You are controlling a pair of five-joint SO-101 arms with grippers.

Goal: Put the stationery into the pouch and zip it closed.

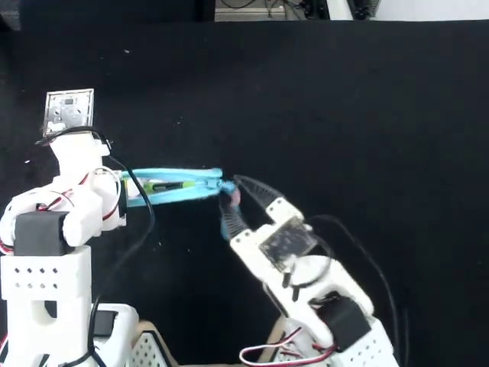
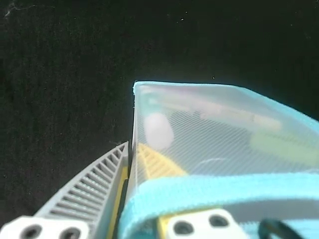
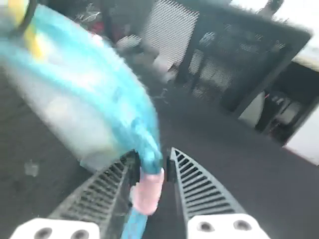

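Observation:
A translucent pouch (image 1: 176, 186) with light-blue trim is held off the black table between the two arms. Inside it lie a green pen (image 1: 172, 186) and other stationery; the left wrist view shows the pouch (image 2: 214, 134) with a white eraser-like piece (image 2: 157, 130) and a green pen (image 2: 284, 147) through its wall. My left gripper (image 1: 126, 193) (image 2: 133, 149) is shut on the pouch's left end. My right gripper (image 1: 230, 196) (image 3: 149, 162) is at the pouch's (image 3: 75, 99) right end, part open around the pink zipper pull (image 3: 147, 191) (image 1: 234, 197).
A small grey square plate (image 1: 69, 107) sits on the end of the left arm. Black cloth (image 1: 344, 115) covers the table to the right and rear. Cables (image 1: 367, 260) trail beside the right arm's base.

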